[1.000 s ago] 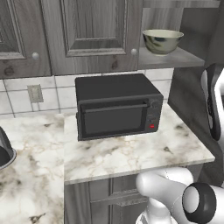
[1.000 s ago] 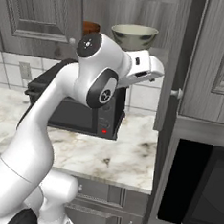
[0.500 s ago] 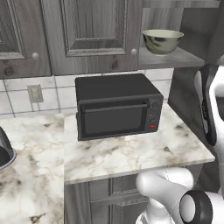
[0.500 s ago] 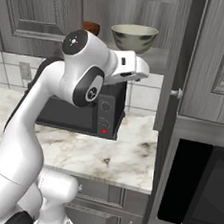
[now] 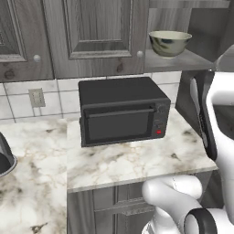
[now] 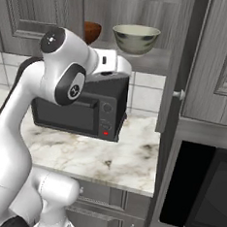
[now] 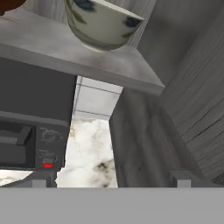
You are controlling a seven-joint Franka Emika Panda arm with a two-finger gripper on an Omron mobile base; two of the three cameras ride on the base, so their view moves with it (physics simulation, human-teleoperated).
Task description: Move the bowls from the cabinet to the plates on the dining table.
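The pale cream-green bowl (image 5: 170,42) (image 6: 135,38) (image 7: 100,24) stands upright on the grey shelf (image 7: 65,57) of the open cabinet (image 5: 98,32). The dark reddish-brown bowl (image 6: 92,32) (image 7: 8,4) sits to its left on the same shelf. My gripper (image 7: 113,180) is open and holds nothing. It hangs in front of the shelf and above its level, looking down on the shelf's top and the counter. Its white hand (image 6: 111,62) hovers in front of and to the right of the microwave. The plates and the dining table are out of view.
A black microwave (image 5: 121,112) (image 6: 81,110) (image 7: 30,127) stands on the marble counter (image 5: 137,157) right under the shelf. The cabinet's opened door (image 6: 180,67) with a round knob juts out on the right, next to a tall unit with a dark oven (image 6: 200,196).
In the right base view the arm has swung left, carrying the hand with it. The gripper stays open. Neither bowl has moved.
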